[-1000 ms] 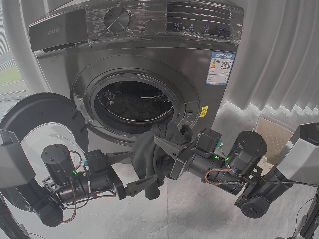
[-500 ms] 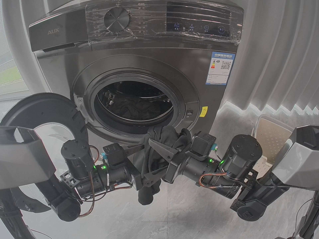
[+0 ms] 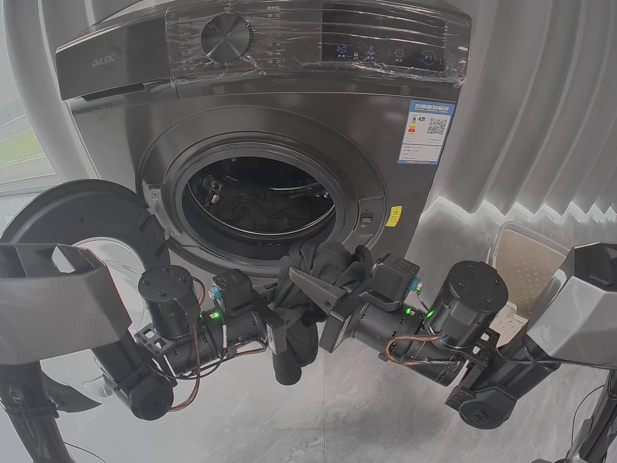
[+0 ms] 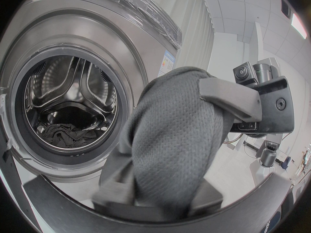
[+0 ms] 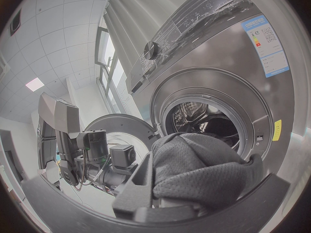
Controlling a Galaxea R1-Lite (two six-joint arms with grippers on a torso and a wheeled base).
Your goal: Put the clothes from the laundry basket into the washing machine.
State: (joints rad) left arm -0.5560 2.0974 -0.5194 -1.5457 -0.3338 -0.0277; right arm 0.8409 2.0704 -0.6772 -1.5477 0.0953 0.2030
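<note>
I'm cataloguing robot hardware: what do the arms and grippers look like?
The left arm and right arm are black, with cylindrical joints, grey angular shells, looping copper-coloured cables and green lights. The left gripper and right gripper have dark grey tapered fingers, each with a boxy black camera.

Left arm has come in to the hanging cloth.
One second ago the left gripper [image 3: 283,326] was low on the left, just beside the dark garment [image 3: 328,258]. It has travelled up and to the right, and now its front end is pressed into the lower hanging part of the cloth. The right gripper [image 3: 307,294], with the garment, has moved a little to the left. The hanging cloth is now narrower and more bunched.
</note>
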